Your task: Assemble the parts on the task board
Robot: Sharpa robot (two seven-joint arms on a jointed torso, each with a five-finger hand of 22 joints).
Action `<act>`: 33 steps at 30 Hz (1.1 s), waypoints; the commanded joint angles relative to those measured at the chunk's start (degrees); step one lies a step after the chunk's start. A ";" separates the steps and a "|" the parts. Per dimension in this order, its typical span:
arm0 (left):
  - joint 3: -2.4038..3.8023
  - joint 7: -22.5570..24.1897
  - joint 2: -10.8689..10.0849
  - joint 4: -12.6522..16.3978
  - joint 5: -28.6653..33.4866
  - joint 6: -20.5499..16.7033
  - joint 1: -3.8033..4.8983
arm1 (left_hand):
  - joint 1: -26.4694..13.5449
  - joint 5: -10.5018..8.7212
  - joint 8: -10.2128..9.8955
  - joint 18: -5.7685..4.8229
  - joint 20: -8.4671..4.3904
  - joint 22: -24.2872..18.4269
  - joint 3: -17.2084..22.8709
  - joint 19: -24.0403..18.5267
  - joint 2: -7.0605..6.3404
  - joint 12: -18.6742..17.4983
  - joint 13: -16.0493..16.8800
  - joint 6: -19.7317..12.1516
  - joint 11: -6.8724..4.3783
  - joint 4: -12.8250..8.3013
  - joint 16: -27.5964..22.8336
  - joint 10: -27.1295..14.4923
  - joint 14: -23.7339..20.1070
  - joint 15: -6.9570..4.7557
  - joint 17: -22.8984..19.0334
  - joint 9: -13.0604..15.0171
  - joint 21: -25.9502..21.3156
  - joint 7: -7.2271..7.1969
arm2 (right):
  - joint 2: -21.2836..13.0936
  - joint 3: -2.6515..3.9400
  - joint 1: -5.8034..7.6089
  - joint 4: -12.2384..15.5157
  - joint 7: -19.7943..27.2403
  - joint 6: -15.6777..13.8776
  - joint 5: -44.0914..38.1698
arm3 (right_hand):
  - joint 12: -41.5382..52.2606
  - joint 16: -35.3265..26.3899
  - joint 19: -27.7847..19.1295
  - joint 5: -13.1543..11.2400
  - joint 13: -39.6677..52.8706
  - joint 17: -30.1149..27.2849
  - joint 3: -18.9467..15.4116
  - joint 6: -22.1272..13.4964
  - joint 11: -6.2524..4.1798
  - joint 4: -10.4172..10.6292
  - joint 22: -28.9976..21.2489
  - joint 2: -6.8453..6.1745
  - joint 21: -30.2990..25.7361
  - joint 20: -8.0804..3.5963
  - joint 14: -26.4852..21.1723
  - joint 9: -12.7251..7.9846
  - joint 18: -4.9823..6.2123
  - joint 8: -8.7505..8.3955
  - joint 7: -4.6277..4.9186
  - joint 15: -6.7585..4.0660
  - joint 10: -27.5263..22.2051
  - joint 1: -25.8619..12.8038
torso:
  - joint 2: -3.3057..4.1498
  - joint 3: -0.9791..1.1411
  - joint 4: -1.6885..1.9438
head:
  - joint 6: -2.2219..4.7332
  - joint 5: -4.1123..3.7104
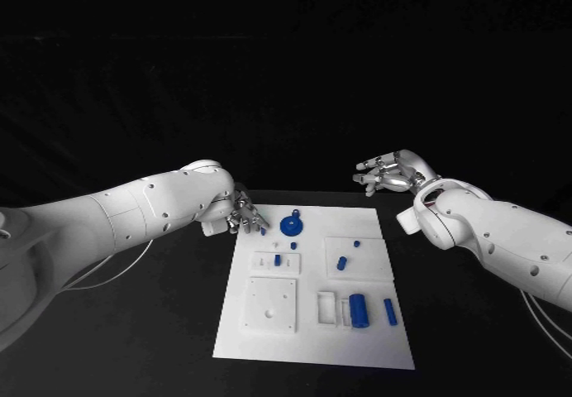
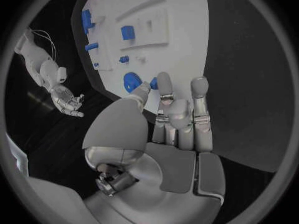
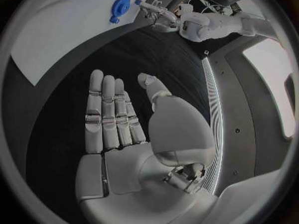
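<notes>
The left hand hovered, holding nothing, at the task board's far left corner, beside a blue disc. The right hand hung released beyond the far right corner.

Both arms are clad in smooth, glossy white shells, rounded and bulky, dotted with small dark screw holes. Thin pale cables loop out beside the left arm and the right arm. The left hand and right hand are silver metal with grey finger pads, their segments linked by exposed mechanical parts.
</notes>
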 commanded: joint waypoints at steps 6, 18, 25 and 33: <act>0.01 1.14 0.12 0.18 2.48 -0.04 0.00 | 2.18 1.21 0.00 -0.32 0.36 0.96 -0.26 -0.08 3.21 0.13 -0.68 1.00 -0.45 -3.33 -0.06 2.63 0.32 -0.09 -0.11 6.05 0.08 -0.90 | 0.18 0.03 -0.01 -0.18 0.32 0.94 -0.46 | -0.38 -0.33 -0.21 0.18 -0.07 -0.06 -0.14 -0.21 -0.09 -0.16 -0.07 0.34 -0.14 0.14 -0.31 -0.06 0.32 -0.24 0.05 -0.07 -0.13 0.03 | 0.00 -0.02 0.01 | -0.26 -0.06; 0.01 1.48 -0.08 0.71 5.20 -0.65 0.00 | 4.42 7.65 0.06 0.14 0.93 1.04 2.95 -0.18 4.57 0.42 -0.68 0.34 -0.45 -7.25 0.24 2.67 0.50 0.23 0.34 12.52 0.02 -0.94 | 0.37 0.03 -0.02 -0.46 0.28 1.22 -0.46 | -0.67 -0.16 -0.40 0.26 -0.13 -0.31 0.07 -0.18 -0.10 -0.20 -0.54 0.34 0.40 0.12 -0.36 -0.06 0.29 -0.25 0.04 -0.08 0.06 -0.12 | 0.02 -0.02 0.02 | -0.27 -0.08; 0.01 1.21 -0.13 0.62 5.41 -0.60 0.00 | 4.07 11.40 0.01 0.47 1.14 1.07 5.34 -0.27 4.55 0.51 -0.76 0.18 -0.39 -9.32 0.35 2.69 0.57 0.34 0.47 14.54 0.35 -0.67 | 0.36 0.03 -0.02 -0.45 0.27 1.33 -0.46 | -0.67 -0.16 -0.40 0.26 -0.13 -0.31 0.07 -0.18 -0.10 -0.20 -0.54 0.34 0.40 0.12 -0.36 -0.06 0.29 -0.25 0.04 -0.08 0.06 -0.12 | -0.01 -0.02 0.00 | -0.19 0.06; 0.01 1.45 -0.45 1.15 5.23 -1.94 0.00 | 3.57 14.28 0.07 0.50 1.06 1.05 6.28 -0.20 4.04 0.93 -0.74 0.96 -0.59 -10.39 0.29 2.75 0.84 0.26 0.47 15.71 0.64 -0.82 | 0.34 0.03 -0.02 -0.42 0.28 1.38 -0.46 | -0.67 -0.13 -0.43 0.31 -0.12 -0.33 0.02 -0.18 -0.09 -0.15 -0.66 0.35 0.45 0.13 -0.36 -0.06 0.28 -0.24 0.05 -0.07 0.03 -0.21 | -0.01 0.00 -0.02 | -0.11 0.16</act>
